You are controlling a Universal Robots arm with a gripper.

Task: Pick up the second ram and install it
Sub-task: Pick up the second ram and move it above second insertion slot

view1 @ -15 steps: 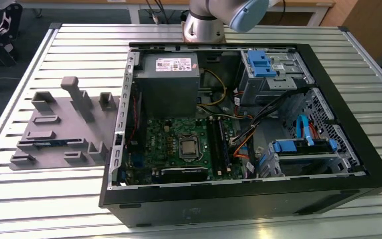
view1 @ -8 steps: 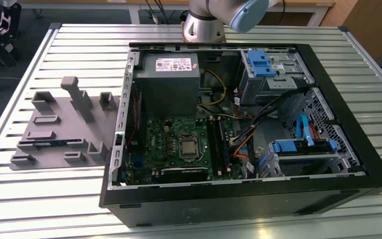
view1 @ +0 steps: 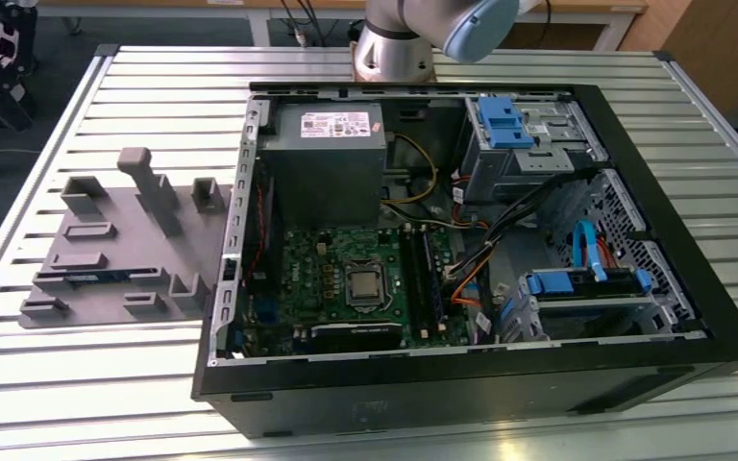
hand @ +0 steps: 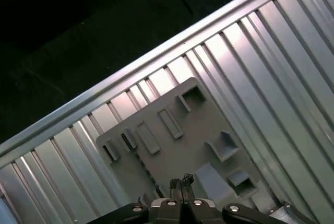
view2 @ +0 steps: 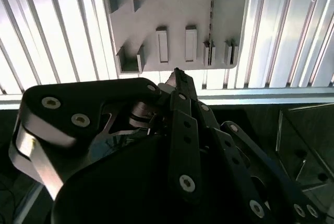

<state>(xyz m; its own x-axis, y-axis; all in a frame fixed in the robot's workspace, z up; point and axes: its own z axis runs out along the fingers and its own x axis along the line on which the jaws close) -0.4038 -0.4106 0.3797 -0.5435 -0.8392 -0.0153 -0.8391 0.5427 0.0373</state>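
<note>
Second ram (view1: 91, 277) in holder tray (view1: 103, 209), upright blocks (view1: 154, 197) around, computer case (view1: 472, 384) beside

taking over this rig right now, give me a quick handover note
The tool is shut on nothing; in the first wrist view it hangs above the grey plastic holder tray.
The second ram, a slim dark-blue circuit board stick, sits in that tray, on the exterior view's left of the open black computer case.
Done: nothing that shows; the ram is not picked up.
Left: the pick and the install in the long black slots of the green motherboard.
</note>
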